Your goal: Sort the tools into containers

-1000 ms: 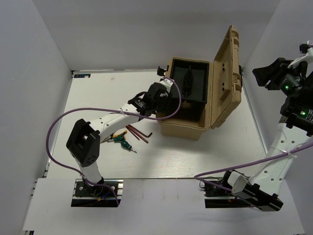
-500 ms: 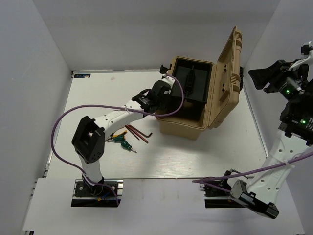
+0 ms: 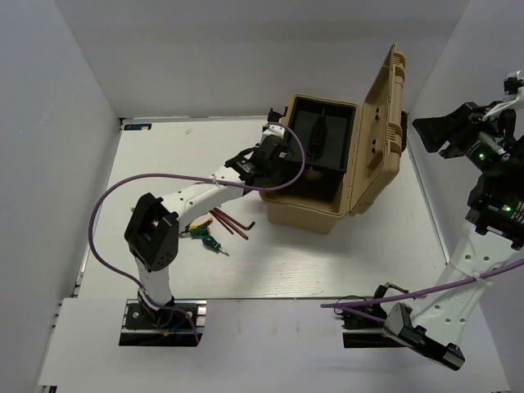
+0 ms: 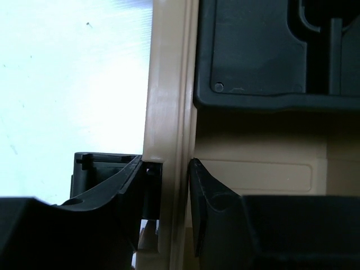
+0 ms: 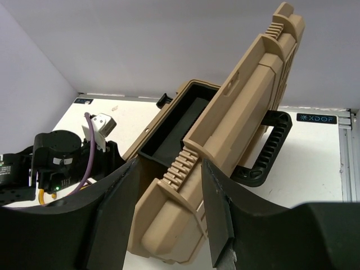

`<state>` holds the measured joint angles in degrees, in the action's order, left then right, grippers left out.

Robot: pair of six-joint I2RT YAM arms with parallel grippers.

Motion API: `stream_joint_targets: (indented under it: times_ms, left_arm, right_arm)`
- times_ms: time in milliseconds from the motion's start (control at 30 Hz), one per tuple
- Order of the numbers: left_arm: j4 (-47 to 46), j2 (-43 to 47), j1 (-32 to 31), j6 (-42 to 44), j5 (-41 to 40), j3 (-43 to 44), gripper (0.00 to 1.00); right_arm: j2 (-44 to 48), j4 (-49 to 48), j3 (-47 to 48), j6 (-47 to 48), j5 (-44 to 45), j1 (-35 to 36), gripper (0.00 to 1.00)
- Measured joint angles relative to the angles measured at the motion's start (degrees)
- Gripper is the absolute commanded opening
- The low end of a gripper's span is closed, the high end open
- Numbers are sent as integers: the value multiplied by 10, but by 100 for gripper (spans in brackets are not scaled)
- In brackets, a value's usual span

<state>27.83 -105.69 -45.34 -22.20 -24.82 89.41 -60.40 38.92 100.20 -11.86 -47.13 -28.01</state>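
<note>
Lying well apart from left claw (image 4: 167, 163) astride toolbox (image 3: 311, 214) rim: tools (image 3: 217, 228)

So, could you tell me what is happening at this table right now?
Two robot arms are at a table with a tan toolbox that stands open, lid upright. The left arm's tool straddles the box's left wall, one finger each side, apparently pinching it. The right arm's tool hangs open and empty off to the right. The pliers, screwdriver and hex keys lie on the table beside the box.

White table (image 3: 164, 172); white walls (image 3: 246, 49) around; XDOF label (image 5: 316, 118) at table edge.
</note>
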Motion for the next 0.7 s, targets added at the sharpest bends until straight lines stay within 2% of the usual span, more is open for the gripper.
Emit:
stream_joint_targets:
  times_ms: [467,700]
  left_arm:
    - [22,0,-1,-101,-20,4,0]
    - [28,-4,-1,-102,-22,11,1]
  right_arm:
    - [2,1,-7,-12,-10,0,54]
    - [4,1,-7,-13,-10,0,54]
